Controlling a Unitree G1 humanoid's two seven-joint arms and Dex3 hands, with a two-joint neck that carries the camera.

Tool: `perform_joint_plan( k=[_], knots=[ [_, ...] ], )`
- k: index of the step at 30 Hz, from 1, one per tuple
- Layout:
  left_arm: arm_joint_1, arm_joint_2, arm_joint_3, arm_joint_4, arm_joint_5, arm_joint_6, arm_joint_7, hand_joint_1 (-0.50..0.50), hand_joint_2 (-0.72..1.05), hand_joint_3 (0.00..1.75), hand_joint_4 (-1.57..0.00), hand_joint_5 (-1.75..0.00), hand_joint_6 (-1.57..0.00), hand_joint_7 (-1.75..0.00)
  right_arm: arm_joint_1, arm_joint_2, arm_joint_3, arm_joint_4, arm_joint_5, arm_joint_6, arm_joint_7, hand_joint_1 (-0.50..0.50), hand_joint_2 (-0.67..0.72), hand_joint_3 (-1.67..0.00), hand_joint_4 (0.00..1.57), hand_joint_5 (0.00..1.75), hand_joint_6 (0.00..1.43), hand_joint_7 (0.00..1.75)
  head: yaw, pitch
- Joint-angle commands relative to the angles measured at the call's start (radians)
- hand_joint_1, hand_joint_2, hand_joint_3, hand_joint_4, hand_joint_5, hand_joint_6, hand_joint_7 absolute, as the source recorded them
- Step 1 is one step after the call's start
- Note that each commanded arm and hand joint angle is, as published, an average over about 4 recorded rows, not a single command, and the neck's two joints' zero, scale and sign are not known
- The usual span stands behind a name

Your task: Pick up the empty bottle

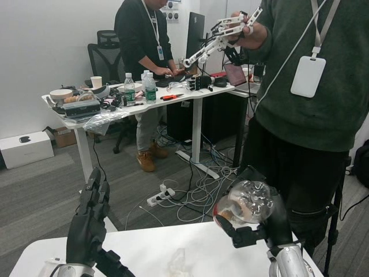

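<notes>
My right hand (266,226) grips a clear empty bottle (251,202), lifted above the white table (202,242) at its right side. The bottle lies roughly level, with its ribbed base turned toward the camera and a red cap end peeking out at the left. Black fingers wrap around it from below and behind. My left hand (87,222) is raised over the table's left part, fingers straight and apart, holding nothing.
A person in a dark green sweater (305,86) stands right behind the table's far right edge, holding a white mechanical device (228,34). A faint clear thing (179,261) lies mid-table. Behind, a second person stands at a cluttered desk (144,98); cables (196,190) cover the floor.
</notes>
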Motion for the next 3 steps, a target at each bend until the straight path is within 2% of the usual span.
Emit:
perform_joint_plan(
  k=[1, 3],
  knots=[
    [0.011, 0.008, 0.002, 0.000, -0.003, -0.011, -0.002, -0.50, -0.55, 0.00, 0.00, 0.00, 0.00, 0.00, -0.011, -0.003, 0.013, -0.014, 0.000, 0.009, -0.007, -0.24, -0.54, -1.51, 1.43, 1.65, 1.16, 1.68, -0.008, -0.027],
    [0.011, 0.010, 0.002, -0.002, -0.004, -0.011, -0.003, -0.50, -0.55, 0.00, 0.00, 0.00, 0.00, 0.00, -0.011, 0.002, 0.015, -0.014, 0.000, 0.011, -0.007, -0.24, -0.54, -1.51, 1.43, 1.65, 1.14, 1.68, -0.017, -0.058]
  ],
)
